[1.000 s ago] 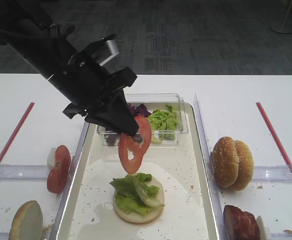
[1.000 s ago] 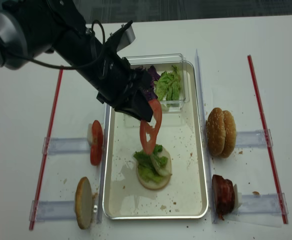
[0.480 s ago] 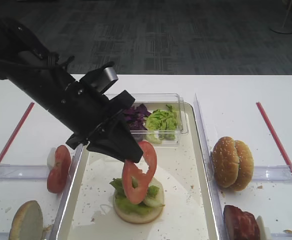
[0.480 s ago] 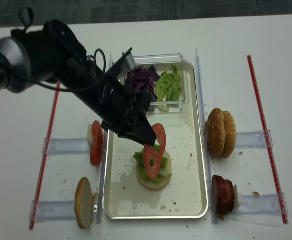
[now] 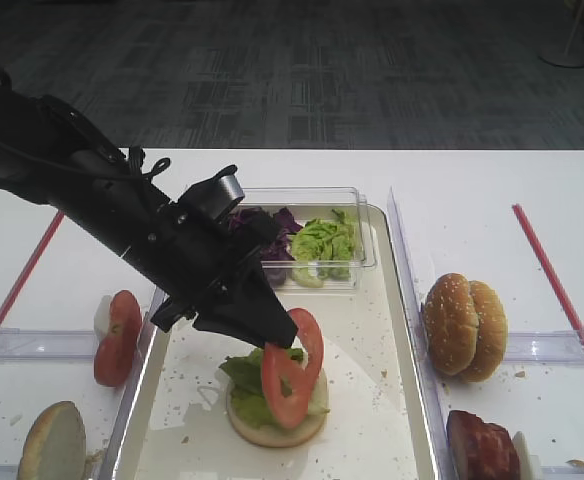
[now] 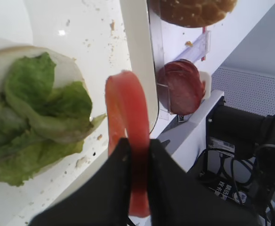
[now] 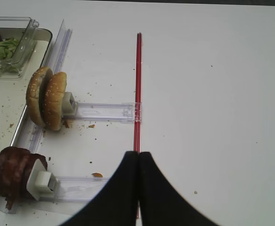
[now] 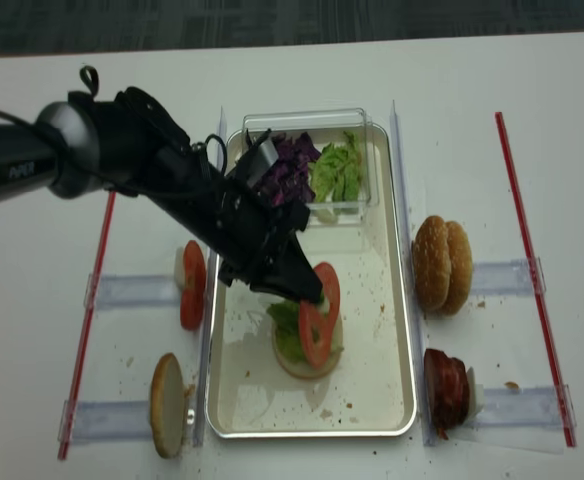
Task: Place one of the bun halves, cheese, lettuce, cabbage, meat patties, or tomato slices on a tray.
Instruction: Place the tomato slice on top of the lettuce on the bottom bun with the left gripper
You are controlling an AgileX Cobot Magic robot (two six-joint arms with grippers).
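One floppy tomato slice (image 5: 292,370) hangs pinched by its rim between the left gripper (image 5: 272,338) fingers, looks slippery and tear-prone.

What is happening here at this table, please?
A burger is being assembled on the tray. The left end effector is shut on a tomato slice and holds it just above the lettuce that lies on a bun half; whether it touches yet is unclear. The right end effector is shut, empty, over bare table beside the red strip.
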